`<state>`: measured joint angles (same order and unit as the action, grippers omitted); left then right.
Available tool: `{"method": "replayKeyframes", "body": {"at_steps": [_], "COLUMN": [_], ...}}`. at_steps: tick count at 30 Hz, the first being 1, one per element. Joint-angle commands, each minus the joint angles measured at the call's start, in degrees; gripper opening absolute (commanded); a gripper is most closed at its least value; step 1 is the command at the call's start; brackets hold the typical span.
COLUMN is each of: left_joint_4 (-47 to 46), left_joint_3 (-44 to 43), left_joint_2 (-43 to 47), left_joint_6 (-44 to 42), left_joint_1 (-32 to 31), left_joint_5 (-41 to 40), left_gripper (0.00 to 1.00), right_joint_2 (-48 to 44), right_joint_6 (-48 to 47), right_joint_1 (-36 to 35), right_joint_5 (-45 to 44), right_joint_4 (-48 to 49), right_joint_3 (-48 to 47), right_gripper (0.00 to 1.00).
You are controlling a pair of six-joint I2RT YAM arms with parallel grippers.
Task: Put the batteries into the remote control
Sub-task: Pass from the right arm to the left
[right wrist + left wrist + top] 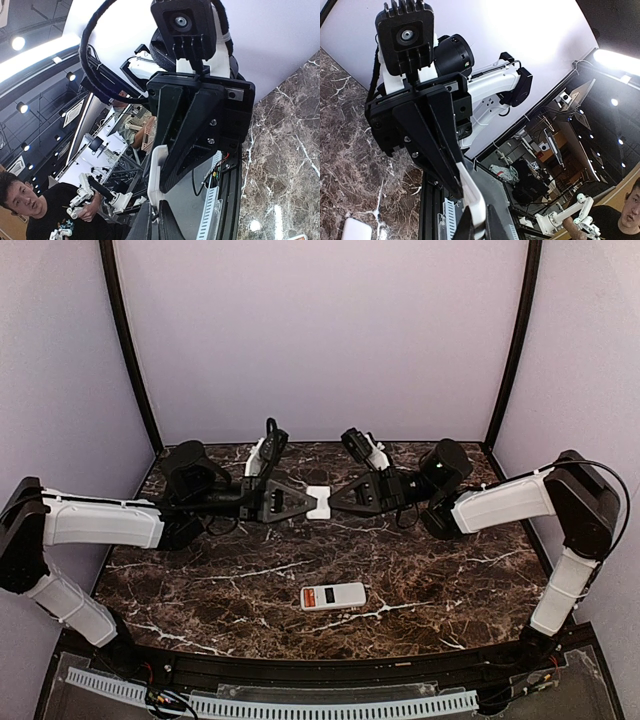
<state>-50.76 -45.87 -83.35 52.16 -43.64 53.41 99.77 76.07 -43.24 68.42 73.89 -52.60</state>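
Dark marble tabletop (200,580) with white veins, pale lilac walls on three sides. Over its far middle, the left gripper (304,503) and the right gripper (334,499) meet tip to tip. Both are clamped narrow on one small white plastic piece (319,502) held between them. Nearer the arm bases, well apart from both grippers, the remote control (333,596) lies flat and face up, its red end to the left.
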Motion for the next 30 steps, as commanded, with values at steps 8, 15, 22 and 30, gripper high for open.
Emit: {"method": "replayKeyframes", "body": {"at_steps": [8, 15, 22, 30], "left_joint_4": [-13.87, -4.77, 10.77, 26.25], "left_joint_3": [0.70, 0.76, 2.87, 3.64], "left_joint_2": [-0.89, 2.82, 7.66, 11.14], "left_joint_6": [9.44, 3.76, -0.60, -3.64], "left_joint_1": [1.80, 2.12, 5.32, 10.24], "left_joint_5": [2.89, 1.97, -3.95, -9.56], "left_gripper": [0.00, 0.00, 0.00, 0.00], "right_joint_2": [-2.66, -14.24, -16.54, -5.42], "right_joint_6": [-11.70, -52.94, -80.94, -94.57], "right_joint_1": [2.14, 4.37, -3.75, -14.24], "right_joint_5": [3.07, -10.02, -39.92, -54.95], "right_joint_4": [-6.01, -57.07, -81.81, -94.16], "right_joint_3": [1.47, -1.67, -5.13, -9.37], "right_gripper": [0.39, 0.82, 0.90, 0.95]}}
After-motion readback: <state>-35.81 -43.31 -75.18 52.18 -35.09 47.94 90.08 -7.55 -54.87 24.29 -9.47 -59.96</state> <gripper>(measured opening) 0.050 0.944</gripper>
